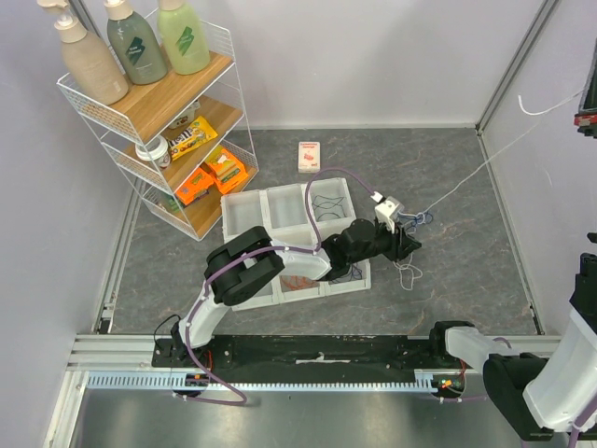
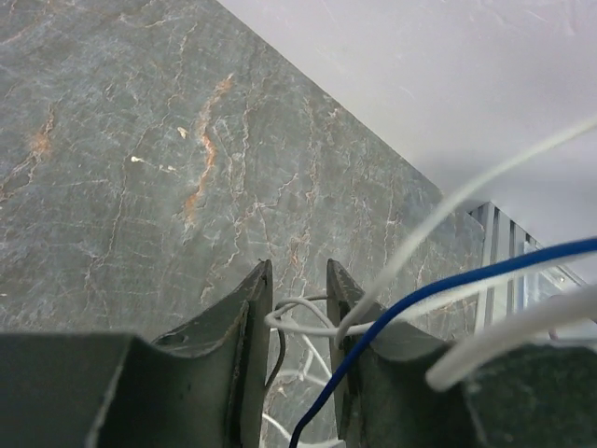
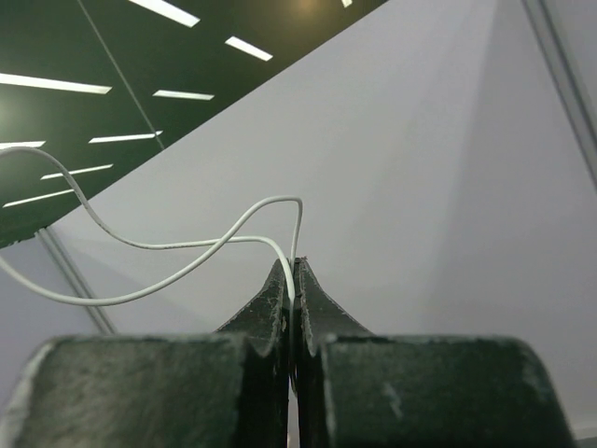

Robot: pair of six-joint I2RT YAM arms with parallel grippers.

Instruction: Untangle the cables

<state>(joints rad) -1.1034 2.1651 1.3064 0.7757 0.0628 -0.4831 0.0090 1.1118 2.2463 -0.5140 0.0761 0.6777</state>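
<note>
A tangle of cables hangs above the grey floor just right of the white tray [image 1: 244, 213]: a blue one [image 1: 420, 218] and loose white loops [image 1: 408, 273]. My left gripper [image 1: 413, 245] reaches over the tray to this bunch. In the left wrist view its jaws [image 2: 298, 266] stand apart, open, with a white loop [image 2: 303, 315] and a dark strand [image 2: 278, 359] between them. The blue cable [image 2: 448, 285] crosses the right finger. A long white cable [image 1: 485, 166] rises to the upper right. My right gripper [image 3: 294, 263] is shut on that white cable [image 3: 187, 245], held high.
The tray holds a black cable [image 1: 328, 203] and an orange-red one [image 1: 298, 283] in separate compartments. A wire shelf [image 1: 159, 121] with bottles and snacks stands at the back left. A small pink and white box [image 1: 309, 155] lies behind the tray.
</note>
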